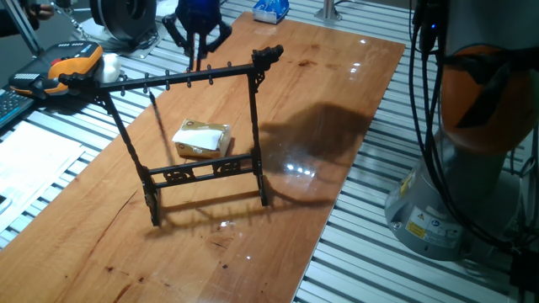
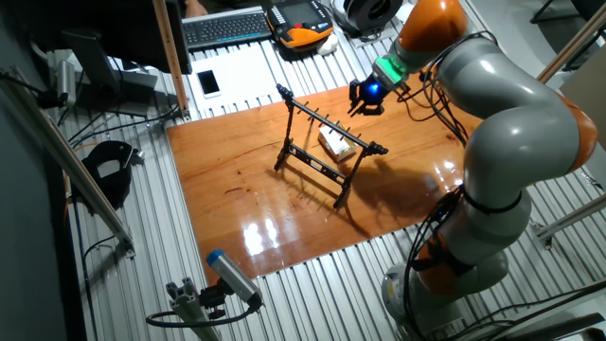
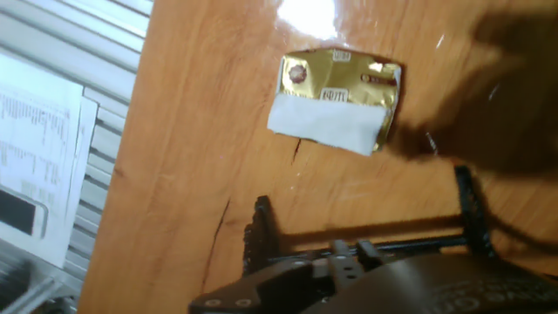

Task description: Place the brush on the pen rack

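— Where's the brush (image 1: 157,114)?
— Hanging from the top bar of the pen rack (image 1: 202,135), mid-worktop (image 1: 337,109). My claw (image 1: 196,34) hangs nearly closed and empty above the far edge.
— Anything in the way?
— A yellow block (image 1: 202,139) behind the rack; bare glossy wood toward the near edge, slatted metal around.

A yellowish block (image 1: 202,139) lies on the wooden table (image 1: 337,101), a keyboard (image 2: 227,26) beyond it

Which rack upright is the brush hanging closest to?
The upright at the orange pendant end: the brush hangs from the top bar beside it, well away from the other upright.
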### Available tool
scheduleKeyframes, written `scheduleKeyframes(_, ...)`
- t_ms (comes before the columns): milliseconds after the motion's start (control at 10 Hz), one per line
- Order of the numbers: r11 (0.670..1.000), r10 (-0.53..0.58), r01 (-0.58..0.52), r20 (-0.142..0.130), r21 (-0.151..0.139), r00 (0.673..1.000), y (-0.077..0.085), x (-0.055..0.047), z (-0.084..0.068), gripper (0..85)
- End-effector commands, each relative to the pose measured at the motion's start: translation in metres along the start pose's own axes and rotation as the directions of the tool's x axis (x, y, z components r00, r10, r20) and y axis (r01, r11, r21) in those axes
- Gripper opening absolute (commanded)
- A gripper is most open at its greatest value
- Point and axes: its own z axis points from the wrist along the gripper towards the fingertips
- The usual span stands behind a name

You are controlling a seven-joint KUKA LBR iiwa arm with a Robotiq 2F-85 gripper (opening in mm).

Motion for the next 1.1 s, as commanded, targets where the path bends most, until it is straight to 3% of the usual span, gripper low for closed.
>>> scheduleKeyframes(0, 1.000, -0.023, 0.023, 0.001, 0.003, 1.000, 0.000, -0.004, -0.004, 0.0)
scheduleKeyframes(100, 0.998, -0.059, 0.059, 0.017, 0.014, 0.998, -0.001, -0.006, -0.007, 0.0)
scheduleKeyframes(200, 0.995, -0.097, 0.095, 0.044, 0.043, 0.994, -0.001, -0.008, -0.009, 0.0)
scheduleKeyframes(500, 0.968, -0.221, 0.205, 0.106, 0.147, 0.969, 0.000, -0.012, -0.020, 0.0)
scheduleKeyframes(800, 0.931, -0.340, 0.314, 0.127, 0.185, 0.932, -0.001, -0.014, -0.023, 0.0)
scheduleKeyframes(1000, 0.860, -0.483, 0.440, 0.133, 0.259, 0.865, -0.003, -0.016, -0.023, 0.0)
